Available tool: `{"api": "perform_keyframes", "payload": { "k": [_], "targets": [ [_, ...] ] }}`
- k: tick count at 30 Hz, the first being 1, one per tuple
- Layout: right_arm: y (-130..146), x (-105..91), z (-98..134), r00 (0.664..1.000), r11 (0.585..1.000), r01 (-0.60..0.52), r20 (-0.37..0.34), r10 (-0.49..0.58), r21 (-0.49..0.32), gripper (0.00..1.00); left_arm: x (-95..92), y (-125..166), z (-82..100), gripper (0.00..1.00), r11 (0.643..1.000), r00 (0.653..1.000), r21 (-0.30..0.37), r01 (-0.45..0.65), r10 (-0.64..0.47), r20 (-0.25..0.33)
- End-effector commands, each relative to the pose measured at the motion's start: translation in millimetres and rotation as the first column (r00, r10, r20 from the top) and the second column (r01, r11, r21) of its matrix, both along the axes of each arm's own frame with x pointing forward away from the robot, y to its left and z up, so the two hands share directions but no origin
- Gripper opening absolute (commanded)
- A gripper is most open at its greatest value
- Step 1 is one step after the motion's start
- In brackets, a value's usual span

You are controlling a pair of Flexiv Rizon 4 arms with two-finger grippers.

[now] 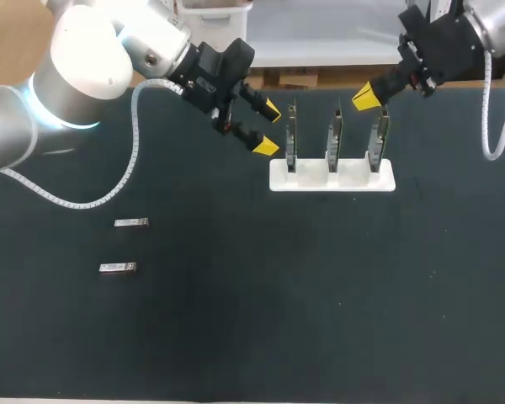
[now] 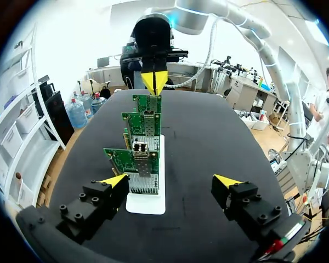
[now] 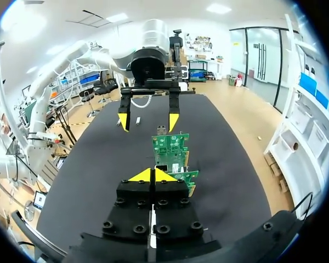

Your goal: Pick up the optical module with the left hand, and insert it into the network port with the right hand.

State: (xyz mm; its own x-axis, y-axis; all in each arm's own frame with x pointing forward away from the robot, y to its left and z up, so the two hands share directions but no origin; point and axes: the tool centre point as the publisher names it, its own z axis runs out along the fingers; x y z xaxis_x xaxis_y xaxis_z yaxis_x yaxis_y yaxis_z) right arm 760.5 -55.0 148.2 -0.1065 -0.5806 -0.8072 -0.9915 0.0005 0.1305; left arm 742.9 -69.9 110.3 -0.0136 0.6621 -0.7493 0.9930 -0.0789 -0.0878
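Two small silver optical modules (image 1: 131, 222) (image 1: 117, 268) lie flat on the black table at the left, far from both grippers. A white stand (image 1: 332, 175) holds three upright green network cards (image 2: 139, 148), each with a metal port. My left gripper (image 1: 267, 127) hovers open and empty just left of the stand; in its wrist view the nearest card (image 2: 137, 159) is ahead, by the left fingertip (image 2: 114, 180). My right gripper (image 1: 366, 98) is shut and empty above the right card, with the cards (image 3: 171, 150) ahead of it. Both modules (image 3: 137, 119) show beyond the left gripper (image 3: 148, 120).
The black table (image 1: 320, 295) stretches wide in front of the stand. White cable loops hang from both arms, one resting on the table (image 1: 59, 198) at the left, one at the right edge (image 1: 491, 143).
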Motion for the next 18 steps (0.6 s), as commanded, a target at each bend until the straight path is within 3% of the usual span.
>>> {"api": "perform_keyframes", "payload": {
  "k": [1, 6, 7, 8, 18],
  "targets": [
    [1.5, -0.7, -0.4, 1.0, 1.0, 0.005, 0.004, -0.005, 0.0, 0.0, 0.8, -0.4, 0.4, 1.0, 1.0, 1.0, 0.003, 0.001, -0.001, -0.002],
    [2.1, 1.3, -0.9, 0.999, 0.999, 0.049, 0.015, -0.049, -0.004, 0.0, 0.8, -0.4, 0.4, 1.0, 1.0, 1.0, 0.003, 0.001, -0.001, -0.002],
    [2.0, 1.8, -1.0, 0.998, 0.998, 0.062, 0.014, -0.062, -0.012, 0.29, 0.8, -0.4, 0.4, 1.0, 1.0, 1.0, 0.003, 0.001, -0.001, -0.002],
    [2.0, 1.8, -1.0, 0.998, 0.998, 0.062, 0.014, -0.062, -0.012, 1.0, 0.8, -0.4, 0.4, 1.0, 1.0, 1.0, 0.003, 0.001, -0.001, -0.002],
    [2.0, 1.8, -1.0, 0.998, 0.998, 0.062, 0.014, -0.062, -0.012, 1.0, 0.8, -0.4, 0.4, 1.0, 1.0, 1.0, 0.003, 0.001, -0.001, -0.002]
  ]
}}
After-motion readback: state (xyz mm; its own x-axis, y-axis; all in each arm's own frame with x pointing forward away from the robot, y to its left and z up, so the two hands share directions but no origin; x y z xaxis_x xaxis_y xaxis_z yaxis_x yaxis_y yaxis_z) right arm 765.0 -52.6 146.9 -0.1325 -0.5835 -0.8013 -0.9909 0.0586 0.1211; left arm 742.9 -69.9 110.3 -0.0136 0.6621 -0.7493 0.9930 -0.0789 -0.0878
